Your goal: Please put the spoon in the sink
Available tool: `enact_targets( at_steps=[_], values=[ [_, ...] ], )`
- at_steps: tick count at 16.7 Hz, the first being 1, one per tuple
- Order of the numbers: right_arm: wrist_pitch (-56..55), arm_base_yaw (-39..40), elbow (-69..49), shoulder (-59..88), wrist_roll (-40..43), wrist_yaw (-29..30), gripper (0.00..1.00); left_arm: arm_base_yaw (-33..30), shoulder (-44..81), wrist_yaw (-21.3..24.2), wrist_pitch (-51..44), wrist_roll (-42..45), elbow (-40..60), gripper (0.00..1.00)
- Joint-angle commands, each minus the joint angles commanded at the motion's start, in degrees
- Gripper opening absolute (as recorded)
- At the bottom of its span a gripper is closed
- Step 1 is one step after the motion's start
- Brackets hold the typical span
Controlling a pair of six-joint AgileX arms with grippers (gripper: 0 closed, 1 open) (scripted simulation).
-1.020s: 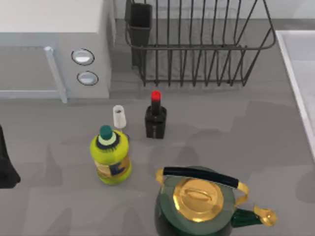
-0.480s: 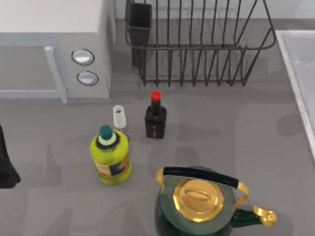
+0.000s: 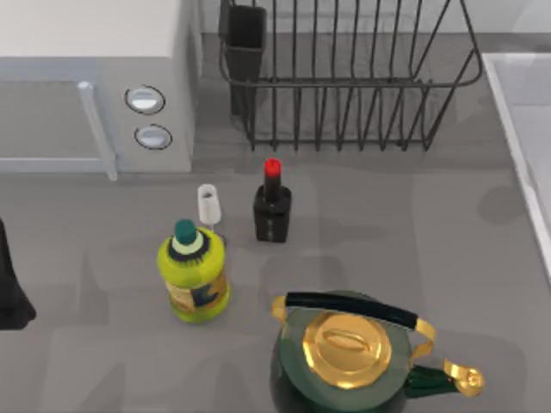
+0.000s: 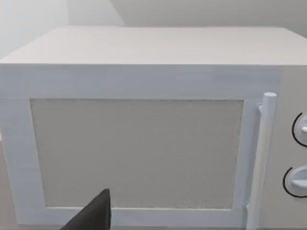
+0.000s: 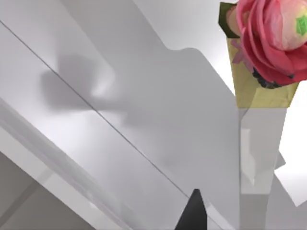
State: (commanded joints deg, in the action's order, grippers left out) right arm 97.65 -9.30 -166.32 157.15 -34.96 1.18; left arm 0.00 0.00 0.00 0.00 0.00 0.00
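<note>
Top view first: the sink (image 3: 523, 129) sits at the table's right edge, a pale grey-white basin with a lighter raised rim running down its left side. A soft round shadow lies on the grey table (image 3: 370, 224) just beside that rim. Left of the sink stands a black wire dish rack (image 3: 344, 77) with a dark cup-shaped holder at its left end, and left of that a white microwave (image 3: 95, 86) with two round knobs. In front of them stand a small white-headed item (image 3: 208, 205), possibly the spoon though I cannot tell, a dark bottle with a red cap (image 3: 272, 206), and a yellow-green bottle with a dark green cap (image 3: 194, 275) whose label is too small to read. A dark green kettle with a gold lid (image 3: 349, 357) stands near the front. A dark part of the left arm (image 3: 10, 288) rests at the table's left edge.

Left wrist view: the microwave (image 4: 144, 134) faces the camera squarely, door, white bar handle and two knob edges showing. One dark fingertip of the left gripper (image 4: 93, 215) pokes into view; how far its fingers are spread cannot be told.

Right wrist view: the sink (image 5: 120, 120) shows as smooth pale slanted surfaces with a blurred shadow on them. Beside it is a pale vase holding a pink flower (image 5: 268, 43). One dark fingertip of the right gripper (image 5: 192, 213) is visible above the basin; its spread cannot be told, and nothing is seen held.
</note>
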Motion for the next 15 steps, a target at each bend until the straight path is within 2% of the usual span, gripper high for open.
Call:
enact_targets(
  at_steps=[5, 12, 15],
  values=[
    [-2.1, -0.3, 2.4, -1.0, -0.1, -0.1, 0.0, 0.0, 0.0, 0.0, 0.0, 0.0, 0.0, 1.0],
    [-14.7, 0.1, 22.4, -6.7, -0.1, -0.1, 0.0, 0.0, 0.0, 0.0, 0.0, 0.0, 0.0, 1.0],
    [-17.9, 0.2, 26.1, -8.1, -0.2, -0.1, 0.0, 0.0, 0.0, 0.0, 0.0, 0.0, 0.0, 1.0]
  ],
)
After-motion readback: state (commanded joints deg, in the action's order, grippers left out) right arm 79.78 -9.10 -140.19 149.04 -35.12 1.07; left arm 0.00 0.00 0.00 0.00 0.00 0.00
